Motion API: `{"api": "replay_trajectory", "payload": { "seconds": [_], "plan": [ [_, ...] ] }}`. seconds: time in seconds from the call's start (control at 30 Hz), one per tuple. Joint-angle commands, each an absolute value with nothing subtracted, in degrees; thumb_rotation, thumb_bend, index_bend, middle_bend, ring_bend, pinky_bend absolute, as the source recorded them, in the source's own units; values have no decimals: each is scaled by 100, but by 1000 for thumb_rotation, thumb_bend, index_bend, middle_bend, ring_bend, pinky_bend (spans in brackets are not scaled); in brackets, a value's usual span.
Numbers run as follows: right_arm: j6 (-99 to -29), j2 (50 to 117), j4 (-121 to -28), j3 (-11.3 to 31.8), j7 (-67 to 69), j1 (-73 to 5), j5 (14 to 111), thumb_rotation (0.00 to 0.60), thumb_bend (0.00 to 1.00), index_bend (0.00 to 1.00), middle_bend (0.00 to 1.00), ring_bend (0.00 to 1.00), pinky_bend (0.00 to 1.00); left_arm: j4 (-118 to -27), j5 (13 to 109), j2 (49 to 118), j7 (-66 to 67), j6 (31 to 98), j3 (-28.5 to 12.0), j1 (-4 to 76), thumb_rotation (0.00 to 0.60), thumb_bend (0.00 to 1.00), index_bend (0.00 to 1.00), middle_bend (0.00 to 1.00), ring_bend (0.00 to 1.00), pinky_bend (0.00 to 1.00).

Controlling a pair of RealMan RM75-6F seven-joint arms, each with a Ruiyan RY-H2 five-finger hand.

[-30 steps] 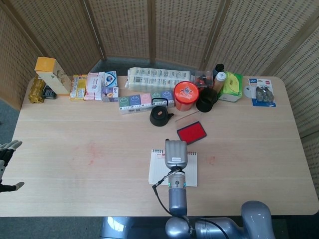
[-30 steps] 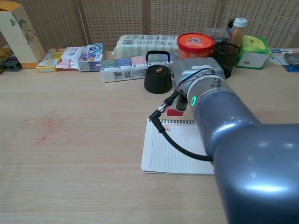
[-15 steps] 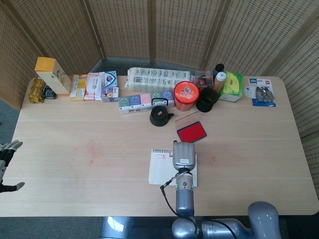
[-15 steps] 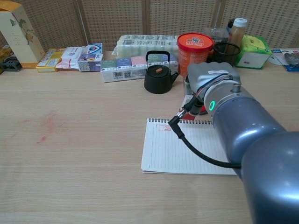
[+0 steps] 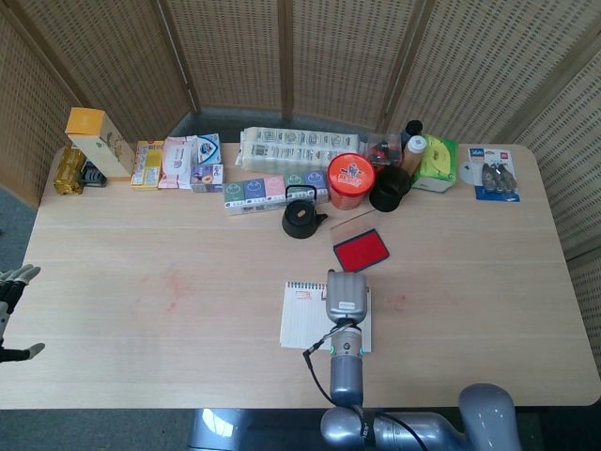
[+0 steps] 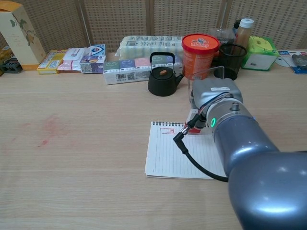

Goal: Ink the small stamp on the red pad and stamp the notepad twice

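The right robot hand [image 5: 345,297] hangs over the upper right part of the notepad [image 6: 167,158], near the centre of the tabletop [image 5: 169,254]. A bit of red shows beneath it in the chest view, probably the small stamp [image 6: 194,128], but the arm hides the fingers, so the grip cannot be confirmed. One red stamp mark [image 6: 167,130] sits at the notepad's upper left corner. The red pad [image 5: 362,249] lies just above the notepad in the head view. The left robot hand [image 5: 11,310] waits at the frame's left edge, fingers spread, holding nothing.

The risks: a second press landing partly on the spiral binding or off the page, a tilted stamp leaving a partial print, or faint ink if the face has dried.
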State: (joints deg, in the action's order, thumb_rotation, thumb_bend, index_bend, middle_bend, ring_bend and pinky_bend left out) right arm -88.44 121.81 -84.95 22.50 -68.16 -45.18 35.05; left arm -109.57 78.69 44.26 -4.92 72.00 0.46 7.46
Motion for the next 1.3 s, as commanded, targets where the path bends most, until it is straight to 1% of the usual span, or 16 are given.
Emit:
{"api": "replay_trajectory", "payload": {
  "seconds": [0.03, 0.5, 0.93, 1.3],
  "plan": [
    [-8781, 12234, -8382, 2249, -6766, -4523, 3509, 600, 511, 584, 934, 1000, 1000, -10961, 7870, 4422, -493, 7209, 46, 742, 600, 0, 0, 0, 0, 3],
    [-8569, 12379, -8043, 2094, -6540, -4409, 3604, 600, 510, 585, 935, 1000, 1000, -10959, 7877, 4429, -493, 7209, 50, 742, 600, 0, 0, 0, 0, 3],
    [-8366, 12487, -7747, 2110, -6446, -4345, 3580, 600, 511, 586, 935, 1000, 1000, -10947, 7879, 4430, -512, 7204, 52, 741, 600, 0, 0, 0, 0, 3],
    [-8305, 12515, -7689, 2139, -6485, -4297, 3580, 600, 511, 587, 935, 1000, 1000, -10952, 7898, 4428, -519, 7205, 60, 740, 600, 0, 0, 0, 0, 3]
  ]
}}
